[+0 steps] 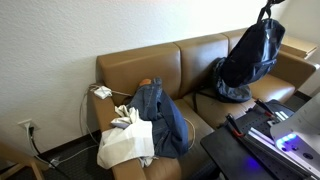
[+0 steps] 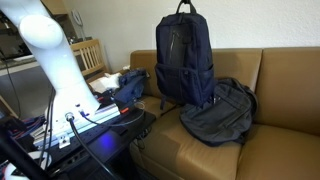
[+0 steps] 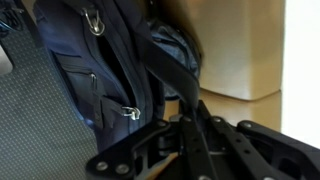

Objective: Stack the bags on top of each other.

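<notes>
Navy backpack (image 2: 185, 55): hung upright by top strap (image 3: 170, 80) over grey backpack (image 2: 222, 112), itself flat on sofa seat. Risks: could slip out of the thin strap hold under own weight; could swing, or topple sideways off grey backpack, if released tall instead of laid flat. End effector (image 3: 193, 118): clamped together on top strap, nothing else touched.

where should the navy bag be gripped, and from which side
The top loop, from above. The navy bag is soft and tall, so its body offers nothing firm to pinch. Hung by that loop, it dangles upright above the sofa. In the wrist view the gripper looks closed on a strap there.
</notes>
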### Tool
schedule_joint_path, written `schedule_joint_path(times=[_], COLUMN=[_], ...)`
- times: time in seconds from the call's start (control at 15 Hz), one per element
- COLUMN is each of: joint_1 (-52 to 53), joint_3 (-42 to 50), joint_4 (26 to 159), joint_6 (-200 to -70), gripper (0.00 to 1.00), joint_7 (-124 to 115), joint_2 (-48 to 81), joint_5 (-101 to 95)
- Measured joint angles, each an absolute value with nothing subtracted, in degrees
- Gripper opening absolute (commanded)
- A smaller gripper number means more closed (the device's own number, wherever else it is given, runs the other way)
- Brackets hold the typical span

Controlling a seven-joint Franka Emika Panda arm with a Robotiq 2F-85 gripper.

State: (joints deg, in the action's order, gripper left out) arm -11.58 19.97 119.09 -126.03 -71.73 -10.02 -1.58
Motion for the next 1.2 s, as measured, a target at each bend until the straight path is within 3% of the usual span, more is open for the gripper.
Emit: schedule_joint_path(times=[0.6, 1.2], joint_1=[-13.9, -14.4], joint_3=[20.9, 21.6], joint_4=[97.9, 71.8], joint_6=[-119.1, -123.1], gripper=[0.02, 0.02], joint_7=[-73.1, -89.3], joint_2=[27.1, 47.1], joint_5=[7.0, -0.7])
